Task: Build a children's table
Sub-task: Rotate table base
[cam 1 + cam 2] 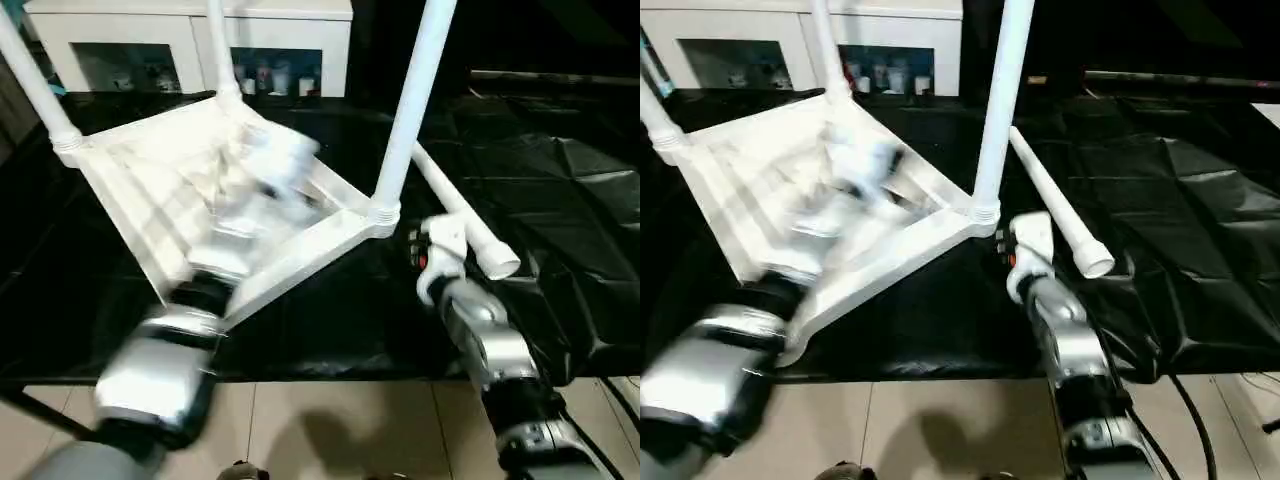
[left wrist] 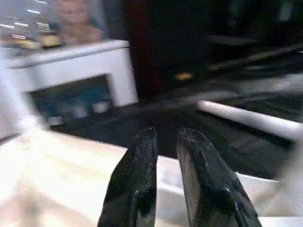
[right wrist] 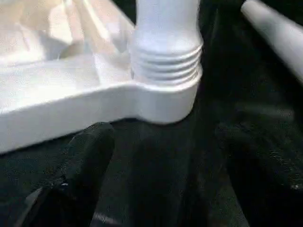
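Observation:
The white table top [image 1: 140, 170] lies upside down and tilted on a black sheet, ribbed side up. Three legs stand in its corner sockets: one at the near right [image 1: 415, 100], one at the left [image 1: 30, 80], one at the back [image 1: 222, 50]. A fourth leg [image 1: 465, 220] lies loose on the sheet to the right. My left gripper [image 2: 169, 134] hovers over the ribbed underside, its fingers close together with nothing between them. My right gripper [image 3: 170, 142] stands open just before the near-right socket [image 3: 163, 94], without touching it.
A white cabinet [image 1: 180, 30] with glass doors stands behind the table top. The black sheet [image 1: 560, 200] lies crumpled to the right. Tiled floor [image 1: 340, 430] shows along the near edge, and a cable [image 1: 1200, 420] trails by my right arm.

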Controlling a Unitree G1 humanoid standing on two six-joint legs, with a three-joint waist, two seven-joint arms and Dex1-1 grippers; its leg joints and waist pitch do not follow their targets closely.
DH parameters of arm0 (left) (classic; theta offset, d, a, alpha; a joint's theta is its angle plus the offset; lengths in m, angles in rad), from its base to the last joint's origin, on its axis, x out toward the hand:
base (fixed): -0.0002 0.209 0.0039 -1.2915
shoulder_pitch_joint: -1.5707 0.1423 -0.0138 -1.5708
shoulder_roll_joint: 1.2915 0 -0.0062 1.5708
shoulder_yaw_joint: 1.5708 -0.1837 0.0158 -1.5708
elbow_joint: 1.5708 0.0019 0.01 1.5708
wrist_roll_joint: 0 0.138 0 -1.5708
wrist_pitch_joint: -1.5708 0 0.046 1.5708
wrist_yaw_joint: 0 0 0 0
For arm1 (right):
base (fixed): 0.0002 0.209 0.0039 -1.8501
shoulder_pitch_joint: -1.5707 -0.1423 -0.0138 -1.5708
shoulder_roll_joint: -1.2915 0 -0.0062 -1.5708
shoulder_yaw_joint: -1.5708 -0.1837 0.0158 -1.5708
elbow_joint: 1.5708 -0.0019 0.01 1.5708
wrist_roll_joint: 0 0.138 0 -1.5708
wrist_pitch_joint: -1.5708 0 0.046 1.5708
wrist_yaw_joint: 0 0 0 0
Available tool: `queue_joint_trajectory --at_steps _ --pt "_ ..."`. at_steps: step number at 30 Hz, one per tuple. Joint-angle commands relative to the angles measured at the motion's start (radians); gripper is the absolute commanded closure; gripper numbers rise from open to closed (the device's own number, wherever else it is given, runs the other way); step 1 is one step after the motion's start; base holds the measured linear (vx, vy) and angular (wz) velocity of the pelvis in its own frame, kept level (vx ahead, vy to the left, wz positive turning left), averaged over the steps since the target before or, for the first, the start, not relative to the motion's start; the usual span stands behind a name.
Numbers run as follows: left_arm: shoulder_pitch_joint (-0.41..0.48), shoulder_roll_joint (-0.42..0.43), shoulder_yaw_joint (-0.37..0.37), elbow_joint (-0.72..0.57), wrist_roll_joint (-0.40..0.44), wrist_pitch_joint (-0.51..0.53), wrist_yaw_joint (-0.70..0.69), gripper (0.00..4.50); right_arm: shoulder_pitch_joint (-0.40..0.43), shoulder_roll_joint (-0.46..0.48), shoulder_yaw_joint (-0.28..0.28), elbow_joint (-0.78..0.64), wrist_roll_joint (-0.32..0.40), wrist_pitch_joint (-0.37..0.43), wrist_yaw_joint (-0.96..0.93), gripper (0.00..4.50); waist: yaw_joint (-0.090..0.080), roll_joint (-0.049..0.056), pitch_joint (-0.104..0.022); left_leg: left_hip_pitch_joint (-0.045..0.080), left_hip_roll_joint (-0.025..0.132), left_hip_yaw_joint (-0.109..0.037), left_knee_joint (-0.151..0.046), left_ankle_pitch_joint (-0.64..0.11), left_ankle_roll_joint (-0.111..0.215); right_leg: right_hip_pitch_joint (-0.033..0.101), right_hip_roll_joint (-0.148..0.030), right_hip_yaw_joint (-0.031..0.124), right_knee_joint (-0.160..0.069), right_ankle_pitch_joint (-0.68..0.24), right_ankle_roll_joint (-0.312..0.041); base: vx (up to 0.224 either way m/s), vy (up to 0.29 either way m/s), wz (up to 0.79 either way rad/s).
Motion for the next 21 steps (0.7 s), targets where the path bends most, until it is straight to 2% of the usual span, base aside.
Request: queue_joint_trajectory --at_steps 1,2,3,4,5,6,7,8,9,10,11,12,14,15,16,19,21 --pt "0.065 0.083 0.039 -0.13 0.037 0.047 0.044 3.53 0.0 0.013 0.033 0.003 -0.016 0.012 0.032 0.73 0.005 -0.026 -0.08 0.022 0.043 -0.018 -0.06 -0.134 0.079 0.06 -0.064 0.052 -0.057 -0.047 -0.234 0.0 0.0 0.0" --pt "0.095 0.129 0.058 -0.182 0.052 0.075 0.058 3.53 -0.001 0.019 0.044 0.017 -0.02 0.012 0.041 0.73 0.002 -0.011 -0.08 0.012 0.047 -0.023 -0.062 -0.133 0.072 0.063 -0.071 0.051 -0.049 -0.055 -0.231 0.0 0.0 0.0" --pt "0.095 0.129 0.058 -0.182 0.052 0.075 0.058 3.53 -0.001 0.019 0.044 0.017 -0.02 0.012 0.041 0.73 -0.004 -0.009 -0.079 0.01 0.044 -0.023 -0.064 -0.129 0.067 0.063 -0.066 0.05 -0.049 -0.06 -0.222 0.0 0.0 0.0" --pt "0.156 0.228 0.082 -0.269 0.099 0.137 0.065 3.53 -0.021 0.029 0.06 0.058 -0.042 0.008 0.028 0.73 -0.002 -0.015 -0.08 0.017 0.043 -0.021 -0.063 -0.132 0.062 0.059 -0.064 0.05 -0.054 -0.069 -0.215 0.0 0.0 0.0" --pt "0.156 0.228 0.082 -0.269 0.099 0.137 0.065 3.53 -0.021 0.029 0.06 0.058 -0.042 0.008 0.028 0.73 -0.01 -0.011 -0.079 0.017 0.047 -0.023 -0.064 -0.133 0.046 0.056 -0.067 0.051 -0.048 -0.068 -0.22 0.0 0.0 0.0" --pt "0.177 0.268 0.088 -0.291 0.123 0.163 0.07 3.53 -0.035 0.036 0.056 0.08 -0.041 0.01 0.021 0.73 -0.005 -0.011 -0.078 0.028 0.045 -0.017 -0.063 -0.143 0.031 0.049 -0.063 0.052 -0.054 -0.089 -0.212 0.0 0.0 0.0" --pt "0.204 0.316 0.09 -0.308 0.151 0.189 0.072 3.53 -0.052 0.043 0.056 0.105 -0.044 0.009 0.013 0.73 -0.003 -0.007 -0.077 0.028 0.046 -0.019 -0.064 -0.147 0.026 0.048 -0.065 0.053 -0.052 -0.092 -0.214 0.0 0.0 0.0" --pt "0.224 0.358 0.091 -0.309 0.173 0.206 0.08 3.53 -0.07 0.05 0.054 0.132 -0.046 0.006 0.009 0.73 -0.003 0.001 -0.073 0.028 0.046 -0.019 -0.069 -0.164 0.005 0.044 -0.061 0.053 -0.053 -0.104 -0.207 0.0 0.0 0.0" --pt "0.224 0.358 0.091 -0.309 0.173 0.206 0.08 3.53 -0.07 0.05 0.054 0.132 -0.046 0.006 0.009 0.73 -0.003 0.001 -0.073 0.028 0.046 -0.019 -0.069 -0.164 0.005 0.044 -0.061 0.053 -0.053 -0.104 -0.207 0.0 0.0 0.0" --pt "0.242 0.394 0.09 -0.302 0.196 0.215 0.093 3.53 -0.086 0.057 0.053 0.157 -0.047 0.003 0.006 0.73 0.008 0.009 -0.073 0.044 0.048 -0.016 -0.069 -0.198 -0.021 0.033 -0.06 0.056 -0.056 -0.103 -0.207 0.0 0.0 0.0" --pt "0.261 0.435 0.072 -0.28 0.219 0.216 0.098 3.53 -0.103 0.063 0.057 0.185 -0.053 -0.001 0.001 0.73 0.004 0.008 -0.071 0.034 0.045 -0.019 -0.073 -0.219 -0.033 0.038 -0.059 0.057 -0.052 -0.099 -0.21 0.0 0.0 0.0" --pt "0.28 0.459 0.062 -0.27 0.229 0.226 0.105 3.53 -0.117 0.067 0.059 0.207 -0.056 -0.001 -0.004 0.73 0.006 0.009 -0.073 0.031 0.045 -0.02 -0.075 -0.22 -0.039 0.044 -0.06 0.056 -0.05 -0.097 -0.205 0.0 0.0 0.0" --pt "0.315 0.481 0.044 -0.265 0.234 0.26 0.085 3.53 -0.136 0.074 0.059 0.232 -0.056 -0.001 -0.01 0.73 0.012 0.01 -0.071 0.041 0.045 -0.018 -0.076 -0.244 -0.062 0.035 -0.06 0.058 -0.053 -0.092 -0.197 0.0 0.0 0.0" --pt "0.315 0.481 0.044 -0.265 0.234 0.26 0.085 3.53 -0.136 0.074 0.059 0.232 -0.056 -0.001 -0.01 0.73 0.013 0.01 -0.074 0.041 0.045 -0.019 -0.076 -0.243 -0.067 0.037 -0.062 0.058 -0.049 -0.085 -0.201 0.0 0.0 0.0" --pt "0.356 0.479 0.031 -0.305 0.224 0.327 0.031 3.53 -0.149 0.08 0.06 0.249 -0.056 -0.006 -0.008 0.73 0.016 0.013 -0.075 0.04 0.047 -0.02 -0.076 -0.243 -0.073 0.039 -0.067 0.059 -0.047 -0.081 -0.204 0.0 0.0 0.0" --pt "0.443 0.462 0.008 -0.437 0.2 0.478 -0.09 3.53 -0.18 0.093 0.067 0.29 -0.063 -0.028 0.004 0.73 0.015 0.011 -0.074 0.035 0.048 -0.019 -0.077 -0.245 -0.075 0.041 -0.07 0.06 -0.047 -0.084 -0.215 0.0 0.0 0.0" --pt "0.457 0.459 -0.003 -0.468 0.198 0.511 -0.121 3.53 -0.187 0.095 0.068 0.301 -0.063 -0.032 0.009 0.73 0.017 0.011 -0.07 0.034 0.046 -0.02 -0.079 -0.273 -0.072 0.039 -0.071 0.062 -0.055 -0.124 -0.217 0.0 0.0 0.0"
